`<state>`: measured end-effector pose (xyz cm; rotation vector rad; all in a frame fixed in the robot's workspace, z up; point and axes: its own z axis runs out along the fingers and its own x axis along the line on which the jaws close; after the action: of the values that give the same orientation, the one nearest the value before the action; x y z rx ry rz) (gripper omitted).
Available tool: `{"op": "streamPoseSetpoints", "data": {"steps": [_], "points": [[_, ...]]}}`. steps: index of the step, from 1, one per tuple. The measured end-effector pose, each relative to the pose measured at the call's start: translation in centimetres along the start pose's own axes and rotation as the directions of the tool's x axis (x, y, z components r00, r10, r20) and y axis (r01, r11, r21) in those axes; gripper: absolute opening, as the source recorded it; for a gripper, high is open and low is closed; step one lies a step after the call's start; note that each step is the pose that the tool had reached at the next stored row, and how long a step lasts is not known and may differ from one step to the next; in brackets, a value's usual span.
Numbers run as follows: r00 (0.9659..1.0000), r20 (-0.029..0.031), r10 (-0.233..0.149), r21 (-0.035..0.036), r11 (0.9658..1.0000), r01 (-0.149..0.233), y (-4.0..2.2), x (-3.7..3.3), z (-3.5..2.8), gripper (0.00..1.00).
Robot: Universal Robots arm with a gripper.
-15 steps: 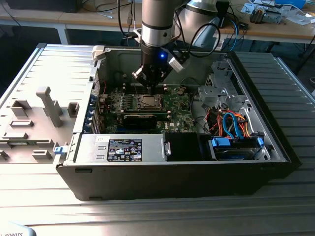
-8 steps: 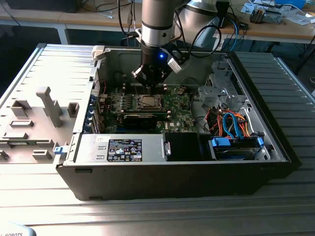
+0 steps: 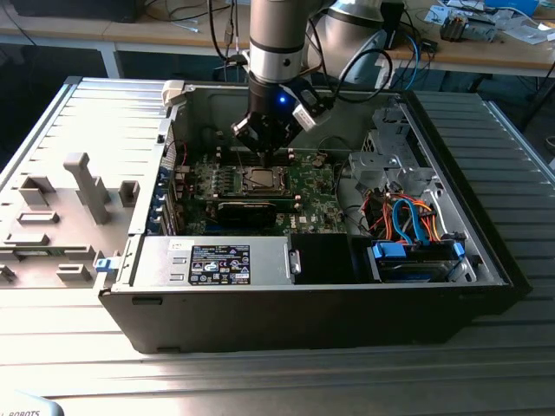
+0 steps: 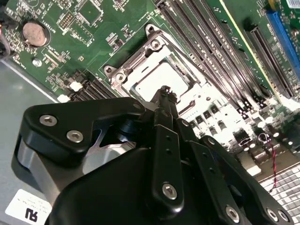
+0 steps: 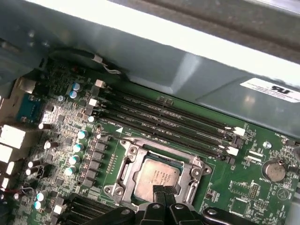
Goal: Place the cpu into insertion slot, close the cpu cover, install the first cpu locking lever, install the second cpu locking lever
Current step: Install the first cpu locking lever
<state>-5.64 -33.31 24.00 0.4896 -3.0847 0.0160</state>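
One arm, one gripper [image 3: 265,149] over one open case [image 3: 486,251]. One board [image 5: 243,199] inside, carrying one cpu slot [image 5: 123,165], one cover [image 5: 194,174], one cpu [image 5: 157,176]. Memory slots [image 5: 164,123] — four long dark rows, side by side. One coin cell [image 5: 274,170] near the board's edge. Blue-topped capacitors [image 5: 75,159] — I count at least seven. One labelled box [image 3: 221,263] up front

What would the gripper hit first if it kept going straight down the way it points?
Most likely the cpu seated in its socket: the gripper, fingers together, points at the edge of the chip, inside the cpu cover. How far above it hangs is unclear.
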Motion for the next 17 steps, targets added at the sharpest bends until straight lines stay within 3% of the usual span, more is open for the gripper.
{"op": "streamPoseSetpoints", "data": {"steps": [2,3,6,17], "points": [[0.9998,-0.0002,0.017,-0.0004,0.9998,-0.017,0.0,0.0,0.01,0.11],[0.9969,-0.0006,0.079,-0.0015,0.9969,-0.079,0.0,0.0,0.05,0.11],[0.9855,-0.0015,0.17,-0.0033,0.9855,-0.17,0.0,0.0,0.07,0.11],[0.9854,-0.0016,0.17,-0.0026,0.9854,-0.17,0.0,0.0,-0.09,0.11]]}}
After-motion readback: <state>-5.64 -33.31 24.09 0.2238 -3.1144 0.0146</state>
